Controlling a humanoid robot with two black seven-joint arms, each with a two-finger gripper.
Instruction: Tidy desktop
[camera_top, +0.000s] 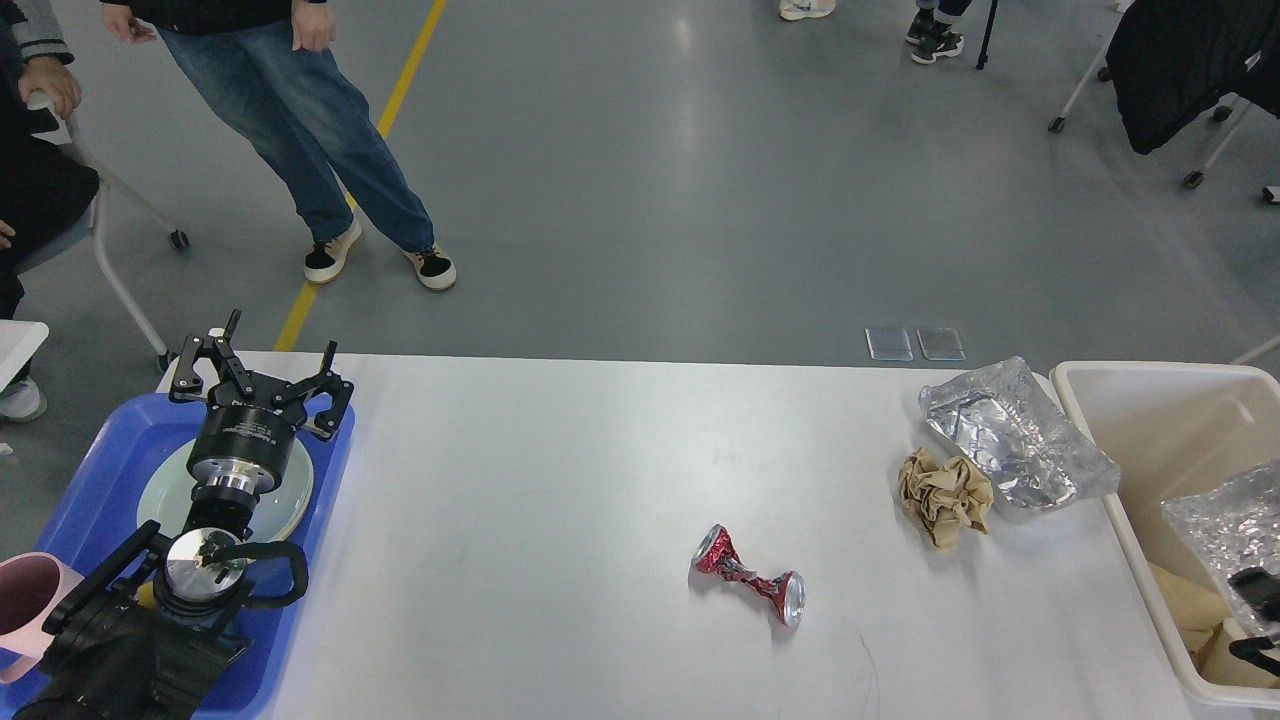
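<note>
White desktop (560, 500) fills the lower frame, wide, rounded corners, grey floor behind it.

Left gripper (262, 377) sits over the far edge of a blue tray (90, 470) at the table's L end. Its black fingers (196, 366) are spread apart w/ nothing between them. Under the wrist there's a pale green plate (290, 500) lying in the tray. A pink mug (25, 600) shows at the tray's near L corner, partly cut off by the frame edge.

Right gripper (1258, 610): only a small dark bit pokes in at the R edge, inside the cream bin (1120, 440). It's right at a crumpled foil piece (1225, 525) in the bin; whether it grips it, can't tell. Brown paper scraps (1180, 595) lie lower in the bin.

On the desktop itself, toward the R side:
- crushed red can (750, 575), pinched in the middle, lying on its side, near centre-R, well apart from the rest.
- brown paper wad (942, 497), crumpled, nearer the bin.
- foil tray (1015, 445), crumpled, just beside the wad on its far-R side, touching or nearly so, its R end close to the bin's wall.

Person in jeans (320, 150) stands on the floor beyond the table's L end, by a yellow floor line (400, 90).
</note>
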